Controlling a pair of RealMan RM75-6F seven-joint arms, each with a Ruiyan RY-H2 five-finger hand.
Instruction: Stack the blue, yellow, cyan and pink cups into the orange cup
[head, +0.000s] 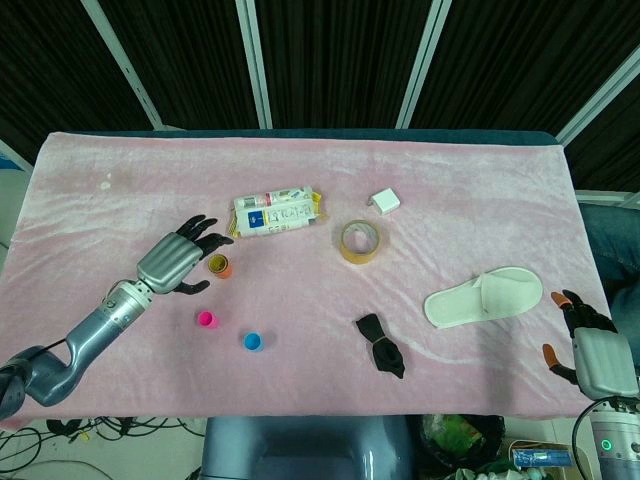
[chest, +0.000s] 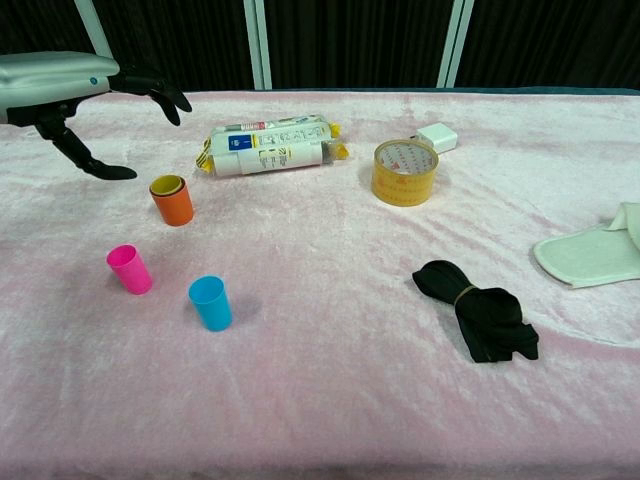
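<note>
On the fuzzy pink cloth (chest: 330, 400), the yellow cup (chest: 166, 185) sits nested in the orange cup (chest: 173, 203). Two smooth plastic cups stand loose: pink cup (chest: 130, 269), cyan cup (chest: 211, 303). The left hand (head: 175, 262) hovers beside with fingers spread, empty; the right hand (head: 588, 350) is open.
</note>
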